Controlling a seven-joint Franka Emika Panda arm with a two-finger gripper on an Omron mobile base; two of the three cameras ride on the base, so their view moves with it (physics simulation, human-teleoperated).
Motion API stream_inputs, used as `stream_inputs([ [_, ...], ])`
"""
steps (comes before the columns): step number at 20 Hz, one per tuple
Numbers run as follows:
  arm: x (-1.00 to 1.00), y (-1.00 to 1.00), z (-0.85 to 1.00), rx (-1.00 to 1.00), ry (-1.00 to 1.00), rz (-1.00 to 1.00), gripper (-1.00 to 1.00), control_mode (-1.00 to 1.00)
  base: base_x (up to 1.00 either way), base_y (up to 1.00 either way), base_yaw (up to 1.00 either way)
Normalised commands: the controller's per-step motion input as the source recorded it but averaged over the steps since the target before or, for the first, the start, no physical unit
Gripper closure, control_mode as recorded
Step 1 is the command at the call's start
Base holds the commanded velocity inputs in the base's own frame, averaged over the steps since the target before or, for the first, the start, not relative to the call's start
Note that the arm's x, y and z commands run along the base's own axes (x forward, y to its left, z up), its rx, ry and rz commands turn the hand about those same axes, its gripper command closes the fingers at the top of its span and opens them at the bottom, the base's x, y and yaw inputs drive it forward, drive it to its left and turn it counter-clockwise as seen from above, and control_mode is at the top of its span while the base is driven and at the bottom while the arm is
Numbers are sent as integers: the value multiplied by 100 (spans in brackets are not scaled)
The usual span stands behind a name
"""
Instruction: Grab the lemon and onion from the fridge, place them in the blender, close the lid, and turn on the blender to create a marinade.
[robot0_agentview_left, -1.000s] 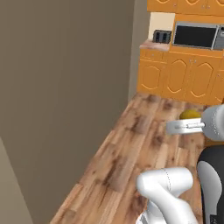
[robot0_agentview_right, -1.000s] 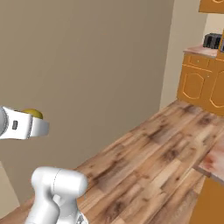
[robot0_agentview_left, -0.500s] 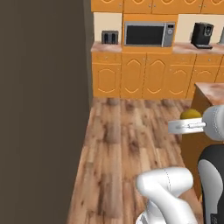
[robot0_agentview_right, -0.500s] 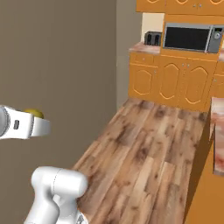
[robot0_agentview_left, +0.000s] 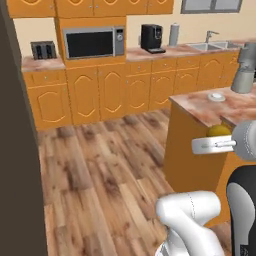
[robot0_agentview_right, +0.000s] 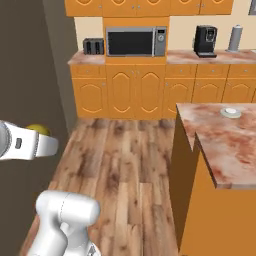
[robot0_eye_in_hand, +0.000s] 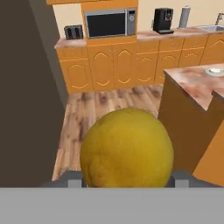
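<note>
The base is turning, so both base views are sliding across the kitchen. The big dark wall is slipping off toward 9 o'clock. The microwave (robot0_agentview_left: 92, 43) is coming in at about 11 o'clock. The coffee machine (robot0_agentview_left: 151, 38) and the sink (robot0_agentview_left: 210, 45) are showing up near 1 o'clock. The island counter (robot0_agentview_left: 200, 107) with the lid (robot0_agentview_left: 216, 97) is coming in at 3 o'clock.

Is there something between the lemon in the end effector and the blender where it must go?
Nothing visible blocks the way. The end effector holds the lemon beside the island counter. The blender stands at the counter's far right; between them lie bare countertop and the lid, which lies flat.
</note>
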Motion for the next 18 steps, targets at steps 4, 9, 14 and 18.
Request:
stream_inputs([
  [4, 0, 0, 0, 0, 0, 0, 100, 100, 96, 0, -55],
  [9, 0, 0, 0, 0, 0, 0, 100, 100, 100, 8, -46],
  [14, 0, 0, 0, 0, 0, 0, 100, 100, 100, 36, -38],
  [18, 0, 0, 0, 0, 0, 0, 100, 100, 100, 58, -36],
])
